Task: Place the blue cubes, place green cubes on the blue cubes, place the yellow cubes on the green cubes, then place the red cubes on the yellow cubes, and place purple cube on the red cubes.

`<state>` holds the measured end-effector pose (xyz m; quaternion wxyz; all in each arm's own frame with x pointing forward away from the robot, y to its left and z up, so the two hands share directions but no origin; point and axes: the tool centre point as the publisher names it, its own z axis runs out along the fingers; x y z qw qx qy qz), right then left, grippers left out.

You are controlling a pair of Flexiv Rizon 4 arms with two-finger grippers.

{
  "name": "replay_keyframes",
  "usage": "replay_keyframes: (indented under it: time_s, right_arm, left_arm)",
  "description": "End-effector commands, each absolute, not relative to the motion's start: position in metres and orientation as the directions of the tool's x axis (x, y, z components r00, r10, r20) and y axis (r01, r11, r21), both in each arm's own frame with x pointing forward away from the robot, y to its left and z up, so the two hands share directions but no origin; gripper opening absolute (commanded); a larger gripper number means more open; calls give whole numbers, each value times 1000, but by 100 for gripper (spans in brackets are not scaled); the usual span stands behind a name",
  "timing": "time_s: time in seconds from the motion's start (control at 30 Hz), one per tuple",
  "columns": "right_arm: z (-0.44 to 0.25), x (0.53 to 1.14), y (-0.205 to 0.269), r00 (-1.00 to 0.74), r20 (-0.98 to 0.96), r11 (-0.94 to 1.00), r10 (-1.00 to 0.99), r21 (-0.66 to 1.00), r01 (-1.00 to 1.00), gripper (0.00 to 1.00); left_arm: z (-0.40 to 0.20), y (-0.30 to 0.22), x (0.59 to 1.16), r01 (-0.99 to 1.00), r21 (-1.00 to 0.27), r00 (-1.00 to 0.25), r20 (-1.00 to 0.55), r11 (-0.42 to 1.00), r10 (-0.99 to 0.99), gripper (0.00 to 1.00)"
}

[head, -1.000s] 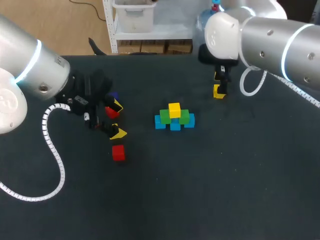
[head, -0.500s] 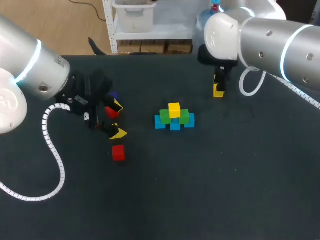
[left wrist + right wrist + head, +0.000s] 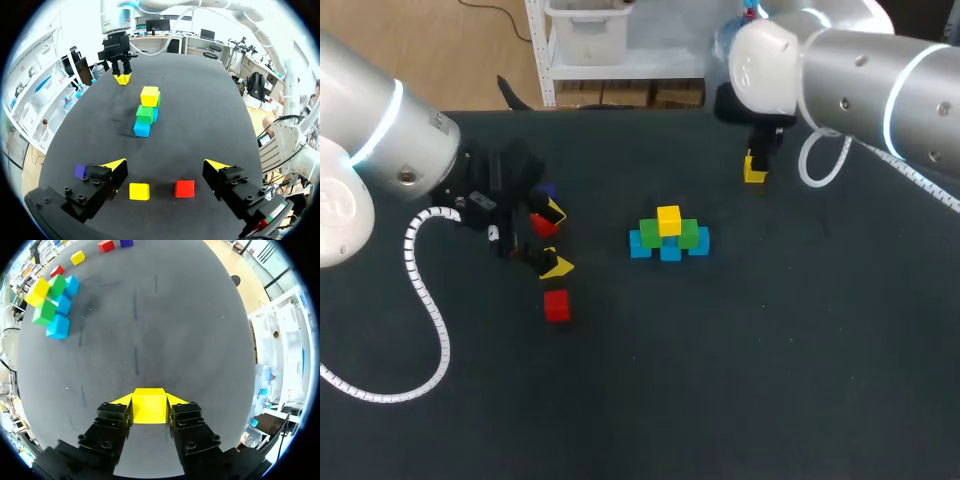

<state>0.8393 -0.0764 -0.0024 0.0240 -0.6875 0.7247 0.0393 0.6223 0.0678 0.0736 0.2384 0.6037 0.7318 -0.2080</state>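
Pinching a yellow cube (image 3: 149, 410) in the right hand (image 3: 150, 401) at the desk's (image 3: 150, 330) far side, well apart from the stack (image 3: 52, 305); could topple it if brought in low or released off-centre.

Above stack (image 3: 669, 237): open.
Stack's left: left gripper (image 3: 555, 239), red cube (image 3: 557, 306) nearby.
Far right: right gripper (image 3: 755, 170) clasping yellow cube (image 3: 149, 405).
Near table (image 3: 740, 340): free passage.
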Motion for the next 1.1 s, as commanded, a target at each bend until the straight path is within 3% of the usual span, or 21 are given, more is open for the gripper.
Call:
replay_keyframes:
  time_s: [0.03,0.47,1.1]
  right_arm:
    - [24,813,-78,-52,-101,53,-994,-12,-999,0]
    - [78,754,-55,-38,-141,51,-989,-93,-994,0]
    - [70,681,2,4,-70,5,-998,-122,-993,0]
  left_arm:
    - [73,69,622,983,-15,-154,-605,182,781,100]
    - [73,69,622,983,-15,-154,-605,182,781,100]
    - [73,69,622,983,-15,-154,-605,182,781,100]
